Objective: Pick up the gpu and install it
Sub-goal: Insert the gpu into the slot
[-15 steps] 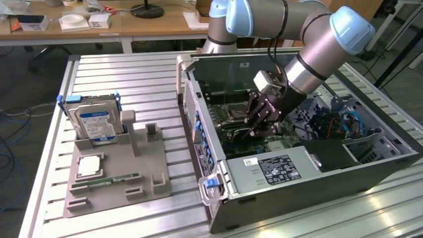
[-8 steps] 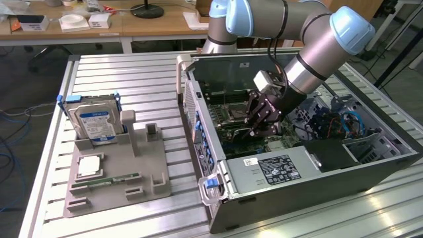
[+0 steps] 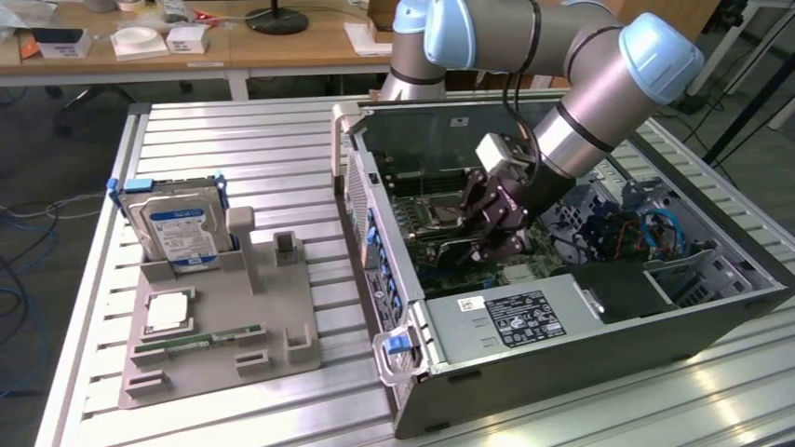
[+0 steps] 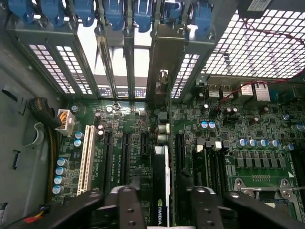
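Observation:
The gpu [image 4: 161, 162] stands on edge inside the open computer case [image 3: 410, 372], seen from above as a thin black strip with a white-and-green label. It is lined up with a motherboard [image 4: 248, 138] slot. Its silver end bracket [image 4: 162, 62] lies against the case's rear slot openings. My gripper [image 4: 159, 180] is low inside the case [image 3: 487, 237], with one black finger [image 4: 127, 205] on each side of the card, not yet shut on it. The card's green board and fan are hidden.
On the exterior view's left, a grey fixture [image 3: 211, 358] holds the boxy hard drive [image 3: 181, 228], a memory stick [image 3: 199, 340] and a small white-topped square part [image 3: 168, 312]. In the case, a power supply [image 3: 522, 321] and cables [image 3: 653, 228] surround my arm. Blue retainer clips [image 4: 114, 12] line the rear slots.

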